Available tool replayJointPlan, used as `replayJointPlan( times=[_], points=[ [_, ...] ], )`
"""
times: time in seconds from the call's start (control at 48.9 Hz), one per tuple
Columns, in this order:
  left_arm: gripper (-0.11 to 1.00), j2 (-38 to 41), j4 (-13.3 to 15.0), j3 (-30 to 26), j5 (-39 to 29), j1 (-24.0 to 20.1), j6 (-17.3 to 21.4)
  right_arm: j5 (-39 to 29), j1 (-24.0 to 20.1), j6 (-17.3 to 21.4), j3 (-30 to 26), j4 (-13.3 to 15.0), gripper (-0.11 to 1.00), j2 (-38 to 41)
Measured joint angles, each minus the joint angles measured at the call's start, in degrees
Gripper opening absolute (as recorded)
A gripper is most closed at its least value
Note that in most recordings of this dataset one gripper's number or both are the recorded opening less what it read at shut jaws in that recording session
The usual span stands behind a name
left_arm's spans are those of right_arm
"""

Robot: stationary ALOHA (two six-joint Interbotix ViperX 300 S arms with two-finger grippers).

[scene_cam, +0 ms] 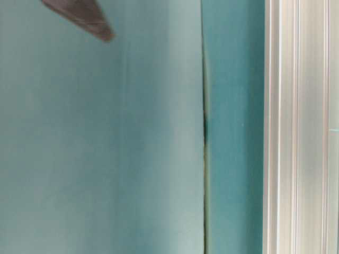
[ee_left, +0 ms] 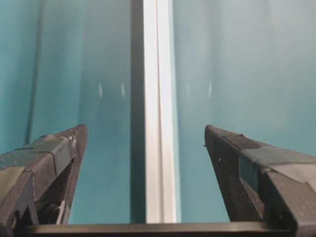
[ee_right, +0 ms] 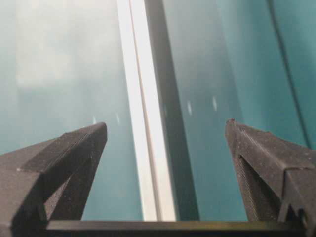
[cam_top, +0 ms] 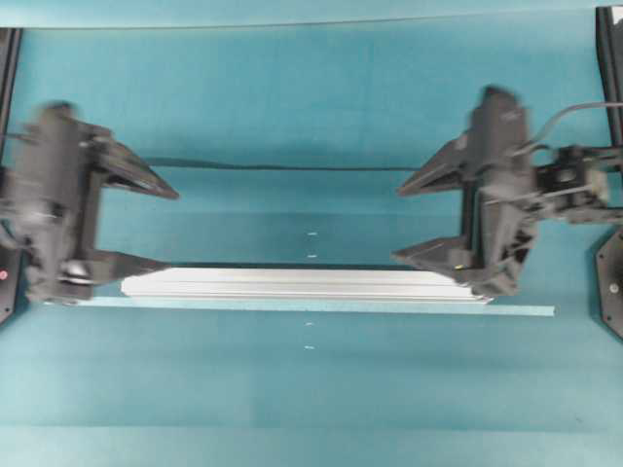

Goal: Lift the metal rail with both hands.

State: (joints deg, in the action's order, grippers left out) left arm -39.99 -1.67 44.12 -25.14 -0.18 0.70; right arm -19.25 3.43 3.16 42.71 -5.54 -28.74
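Note:
The metal rail [cam_top: 307, 283] lies flat on the teal table, running left to right. My left gripper [cam_top: 173, 230] is open at the rail's left end, its lower fingertip by the rail's top edge. My right gripper [cam_top: 397, 224] is open over the right end. In the left wrist view the rail [ee_left: 159, 123] runs straight away between the wide-apart fingers of the left gripper [ee_left: 144, 129], touching neither. The right wrist view shows the same: the rail [ee_right: 143, 123] passes between the spread fingers of the right gripper [ee_right: 167, 123]. The table-level view shows the rail [scene_cam: 299, 127] close up.
A thin pale-teal tape strip [cam_top: 526, 309] lies along the rail's near side and reaches past its right end. A dark seam in the table cover [cam_top: 273, 167] runs behind the grippers. Black arm bases stand at the left edge [cam_top: 8, 282] and right edge [cam_top: 611, 282].

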Motion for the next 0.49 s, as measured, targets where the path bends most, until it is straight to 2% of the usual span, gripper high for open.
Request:
replayJointPlan(
  times=[0.246, 0.491],
  points=[
    [0.93, -7.7, 0.0, 1.9, 6.8, 0.0, -1.1, 5.0, 0.1, -0.3, 4.0, 0.0, 0.97, -8.6],
    [0.93, -8.8, 0.0, 5.4, 13.8, 0.0, -3.3, 9.7, 0.0, -0.5, 8.1, 0.0, 0.97, -16.5]
  ],
)
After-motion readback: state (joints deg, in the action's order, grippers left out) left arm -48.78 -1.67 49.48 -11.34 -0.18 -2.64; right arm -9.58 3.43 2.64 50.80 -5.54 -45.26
